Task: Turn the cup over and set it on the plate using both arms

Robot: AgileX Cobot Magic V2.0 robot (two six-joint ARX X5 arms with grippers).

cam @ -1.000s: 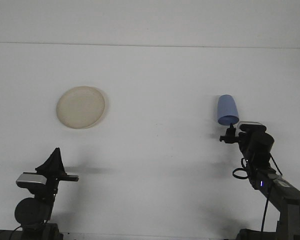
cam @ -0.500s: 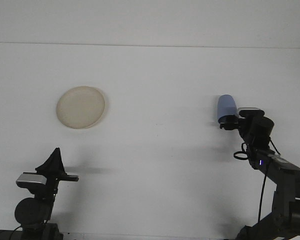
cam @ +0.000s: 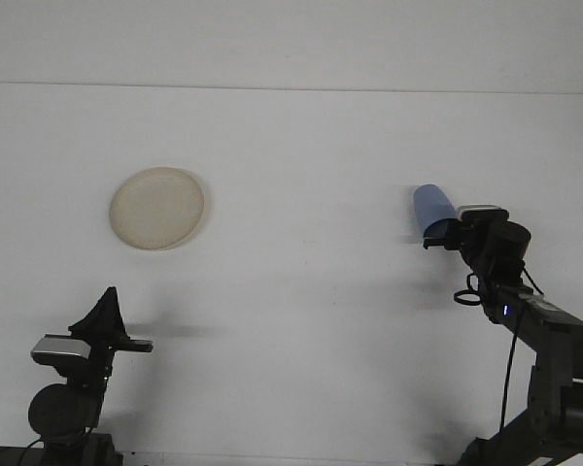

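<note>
My right gripper (cam: 441,231) is clamped on the blue cup (cam: 430,207), tilted near the worktop's right edge, so flipping is barely underway, while the plate (cam: 157,208) sits bare toward the left and my left gripper (cam: 107,313) waits idle.

the white table (cam: 301,291) lies bare across its middle, from the plate (cam: 157,208) toward the left edge to the blue cup (cam: 432,210) toward the right edge, the two well apart. the right gripper (cam: 439,236) sits at the cup's lower end. the left gripper (cam: 105,313) sits by the near left corner, apart from the plate.
</note>
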